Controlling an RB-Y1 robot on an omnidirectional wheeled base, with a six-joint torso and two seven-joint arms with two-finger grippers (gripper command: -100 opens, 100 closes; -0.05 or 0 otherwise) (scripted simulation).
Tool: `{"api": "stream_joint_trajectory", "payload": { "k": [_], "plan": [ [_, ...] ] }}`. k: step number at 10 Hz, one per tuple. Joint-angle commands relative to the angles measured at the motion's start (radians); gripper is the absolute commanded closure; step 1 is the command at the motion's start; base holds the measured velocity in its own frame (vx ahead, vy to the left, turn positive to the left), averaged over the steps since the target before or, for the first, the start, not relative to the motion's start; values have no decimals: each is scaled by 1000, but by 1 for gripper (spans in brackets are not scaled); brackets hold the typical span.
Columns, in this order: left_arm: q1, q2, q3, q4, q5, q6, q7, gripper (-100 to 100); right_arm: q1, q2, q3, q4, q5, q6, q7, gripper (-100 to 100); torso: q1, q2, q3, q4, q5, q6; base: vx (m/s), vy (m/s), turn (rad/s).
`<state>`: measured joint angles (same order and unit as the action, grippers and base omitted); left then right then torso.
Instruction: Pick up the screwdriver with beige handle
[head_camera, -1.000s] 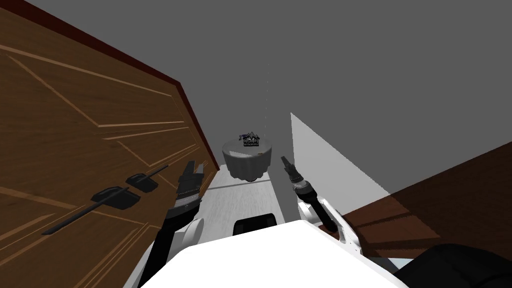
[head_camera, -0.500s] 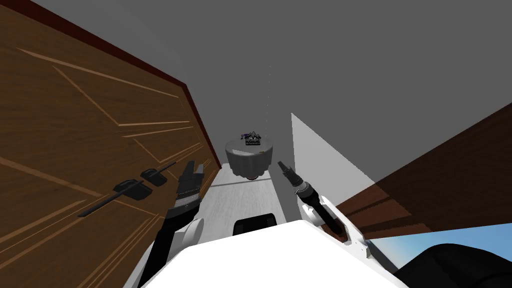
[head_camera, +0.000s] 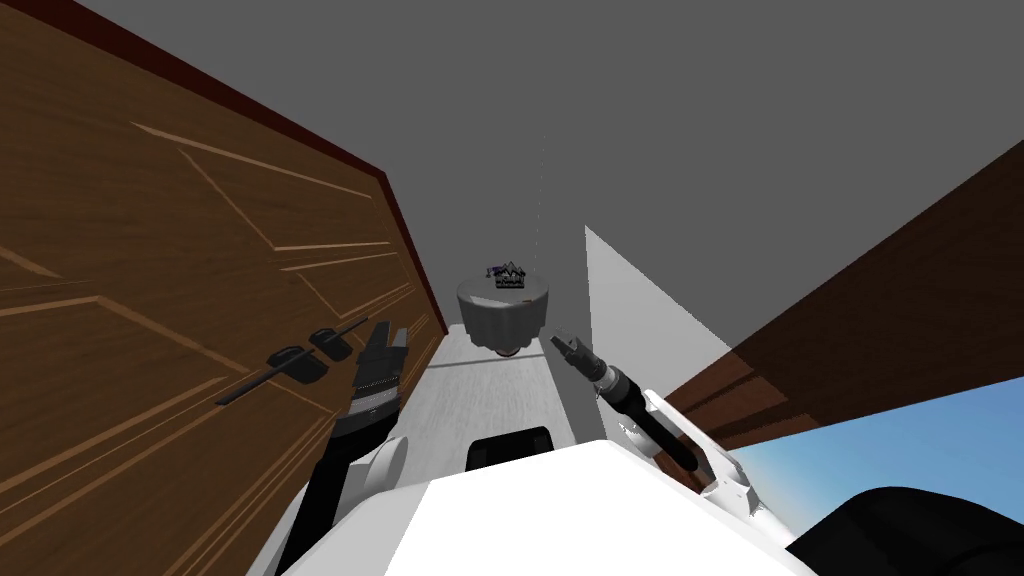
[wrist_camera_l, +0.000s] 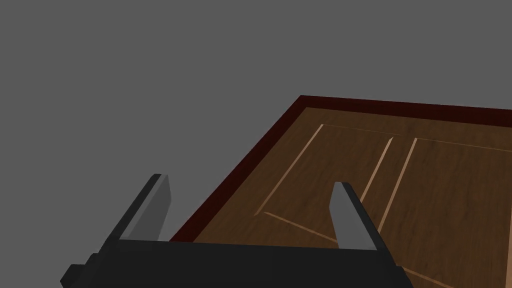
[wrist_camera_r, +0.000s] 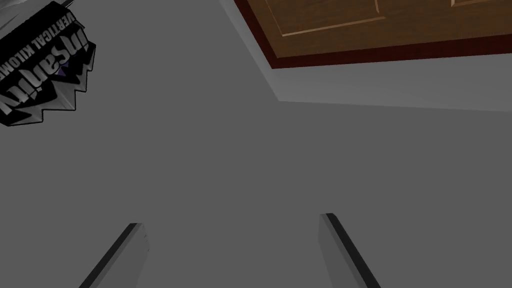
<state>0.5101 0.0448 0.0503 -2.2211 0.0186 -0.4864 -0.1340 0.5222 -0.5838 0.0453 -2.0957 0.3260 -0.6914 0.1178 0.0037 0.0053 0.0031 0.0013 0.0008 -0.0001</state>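
Observation:
A small round table (head_camera: 503, 318) draped in grey cloth stands at the far end of a narrow passage. On it sits a dark jagged plaque (head_camera: 508, 277) with white lettering, also seen past my right gripper (wrist_camera_r: 42, 65). A tiny purple item (head_camera: 493, 270) lies beside the plaque, too small to name. My left gripper (head_camera: 386, 334) hangs open near the wooden door (head_camera: 180, 300), and its wrist view shows the gripper (wrist_camera_l: 247, 210) with nothing between the fingers. My right gripper (head_camera: 561, 343) points toward the table and stands open and empty (wrist_camera_r: 232, 250).
The brown panelled door carries dark handles (head_camera: 300, 360) close to my left forearm. A white wall panel (head_camera: 640, 320) and a second brown door (head_camera: 880, 320) bound the right side. Pale floor (head_camera: 490, 400) runs ahead to the table. A blue patch (head_camera: 900, 440) shows lower right.
My view has swung: the door handles slid rightward, the table shifted slightly right, and the blue patch grew. My right gripper moved a little toward the middle. Both grippers stay open.

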Motion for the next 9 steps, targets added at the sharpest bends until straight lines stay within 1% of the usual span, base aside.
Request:
{"api": "stream_joint_trajectory", "payload": {
  "k": [1,2,3,4,5,6,7,8,9],
  "plan": [
    [0,0,0,0,0,0,0,0,3,-42,9,13,17,-17,4,-100,0,0,0,0,0,0,-59,51,20],
    [0,0,0,0,0,0,0,0,8,-77,18,35,45,-41,5,-100,-1,-1,0,0,0,0,-66,58,53],
    [0,0,0,0,0,0,0,0,8,-104,18,35,45,-41,5,-100,0,-1,0,0,0,0,-67,47,32],
    [0,0,0,0,0,0,0,0,13,-135,28,59,72,-64,6,-100,-1,-1,0,0,0,0,-73,52,71],
    [0,0,0,0,0,0,0,0,13,-165,28,59,72,-64,6,-100,-1,-1,0,0,0,0,-57,43,28],
    [0,0,0,0,0,0,0,0,17,-196,39,85,98,-86,7,-100,-2,-1,-1,0,0,0,-55,63,66],
    [0,0,0,0,0,0,0,0,17,-224,39,85,98,-86,7,-100,0,-1,-1,0,0,0,-41,58,35],
    [0,0,0,0,0,0,0,0,17,-233,39,85,98,-86,7,-100,-1,-2,-1,0,0,0,-16,25,-4],
    [0,0,0,0,0,0,0,0,21,-273,50,113,124,-107,10,-100,-2,-4,-2,-1,0,0,-32,47,82]
  ]
}}
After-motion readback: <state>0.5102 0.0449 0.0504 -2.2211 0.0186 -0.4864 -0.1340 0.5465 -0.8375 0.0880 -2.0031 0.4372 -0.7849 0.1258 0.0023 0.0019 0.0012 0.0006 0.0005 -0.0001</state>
